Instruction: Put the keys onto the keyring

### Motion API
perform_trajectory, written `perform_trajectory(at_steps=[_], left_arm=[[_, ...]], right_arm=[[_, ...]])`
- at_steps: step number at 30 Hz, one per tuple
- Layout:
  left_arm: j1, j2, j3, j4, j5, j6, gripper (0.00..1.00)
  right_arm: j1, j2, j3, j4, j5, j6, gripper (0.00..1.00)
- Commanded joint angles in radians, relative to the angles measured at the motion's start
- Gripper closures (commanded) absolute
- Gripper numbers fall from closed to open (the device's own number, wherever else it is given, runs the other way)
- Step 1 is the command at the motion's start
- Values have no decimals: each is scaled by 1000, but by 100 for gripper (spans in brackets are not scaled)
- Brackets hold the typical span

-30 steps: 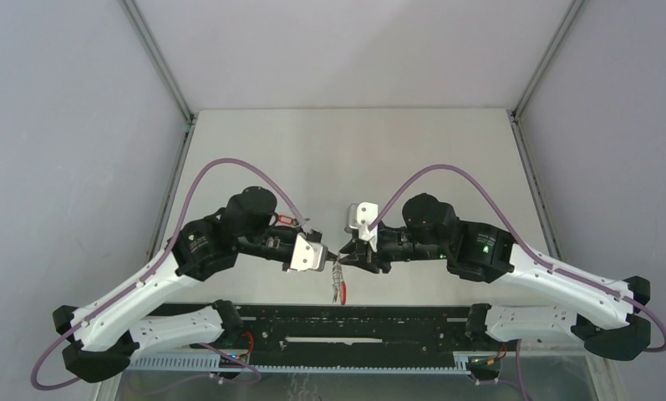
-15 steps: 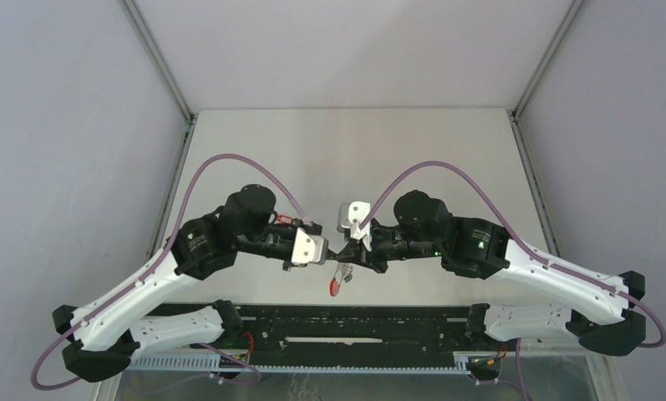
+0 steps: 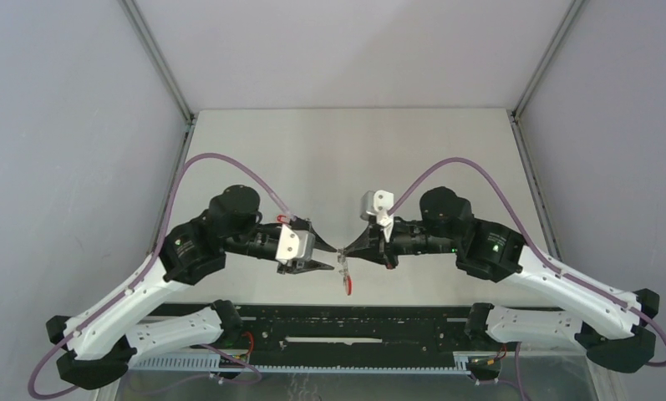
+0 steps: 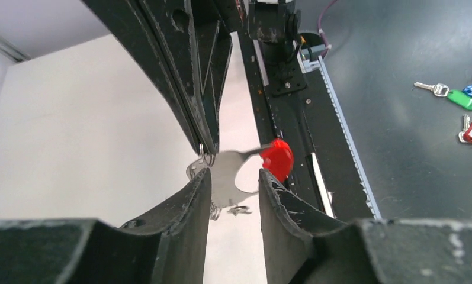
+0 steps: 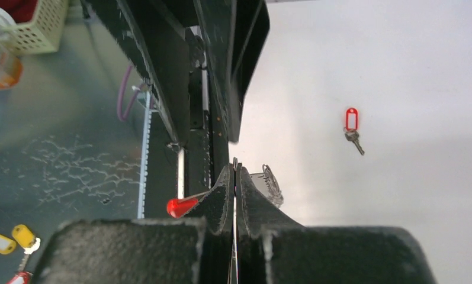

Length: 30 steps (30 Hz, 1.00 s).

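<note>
Above the near middle of the table, tip to tip: left gripper on the left, right gripper on the right. At the right gripper's tips and hanging below them: keyring. Same keyring just beyond the left fingertips, seemingly clear of both. On the table behind the left gripper, well apart from the ring: key with tag. Beyond the table's near edge, on a lower surface: loose spare keys.

Red-and-silver keyring, red-tagged key, off-white table
</note>
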Motion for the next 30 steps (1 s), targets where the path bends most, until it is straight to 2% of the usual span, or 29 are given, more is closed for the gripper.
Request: perform_trajectory(at_steps=[1,5,13,18,27,30], left_arm=[[45,-68,-70,152,105,-136,62],[63,-74,-106,243,96,-244,67],[65,-83,-158,360,104,-381,66],[69,-112,-184,400,120,-396,67],[69,-112,-178,404,174,-421,71],[68,-112,-184,388,166,-400,77]], right_arm=[[-56,-83,-70,239,-189,109,100],[-76,-101,-97,301,-225,156,100],[-81,-100,-150,442,-266,222,100],[-80,-97,-173,510,-261,244,100],[-63,-82,-174,502,-227,232,100],[-56,-82,-175,502,-218,230,100]])
